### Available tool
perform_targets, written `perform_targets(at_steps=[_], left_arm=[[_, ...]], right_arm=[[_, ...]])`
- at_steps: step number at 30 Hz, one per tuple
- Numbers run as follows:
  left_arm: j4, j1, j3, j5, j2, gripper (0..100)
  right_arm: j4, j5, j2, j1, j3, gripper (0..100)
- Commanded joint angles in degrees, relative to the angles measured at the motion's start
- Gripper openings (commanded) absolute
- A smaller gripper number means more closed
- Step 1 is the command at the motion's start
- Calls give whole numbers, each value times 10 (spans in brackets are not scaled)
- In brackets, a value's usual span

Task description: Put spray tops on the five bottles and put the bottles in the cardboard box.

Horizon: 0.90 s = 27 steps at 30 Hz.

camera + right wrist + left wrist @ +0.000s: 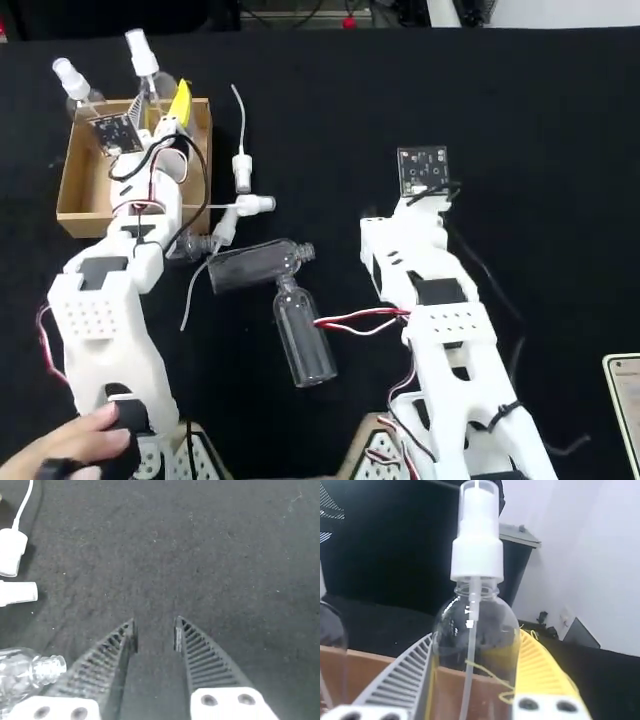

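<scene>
My left gripper [165, 108] [475, 647] is shut on a clear bottle [472, 630] fitted with a white spray top [476, 535], held upright over the far edge of the cardboard box [80, 200]. A second capped bottle [72, 88] stands at the box's far left corner. Two uncapped bottles [255, 265] [303, 338] lie on the black table, and a third [188, 245] is partly hidden by the left arm. Three loose spray tops [242, 170] [252, 205] [222, 228] lie near them. My right gripper [154, 632] hovers open over bare cloth, with nothing between its fingers.
The right arm [425, 260] stretches across the table's middle. A bottle neck [47, 667] and two spray tops [12, 552] lie beside the right gripper. A flat device [625, 400] sits at the right edge. A person's hand [70, 440] rests by the left arm's base.
</scene>
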Motion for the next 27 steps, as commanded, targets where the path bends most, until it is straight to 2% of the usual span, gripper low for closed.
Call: perform_targets(at_steps=[1, 6, 9, 27], left_arm=[[-59, 6, -44, -9, 18, 95], [-118, 9, -45, -77, 76, 95], [-145, 5, -45, -79, 93, 95], [-146, 36, -45, -78, 101, 98]], right_arm=[[-15, 0, 1, 11, -2, 114], [-16, 0, 1, 11, -2, 114], [-16, 0, 1, 11, -2, 114], [-16, 1, 1, 11, -2, 114]])
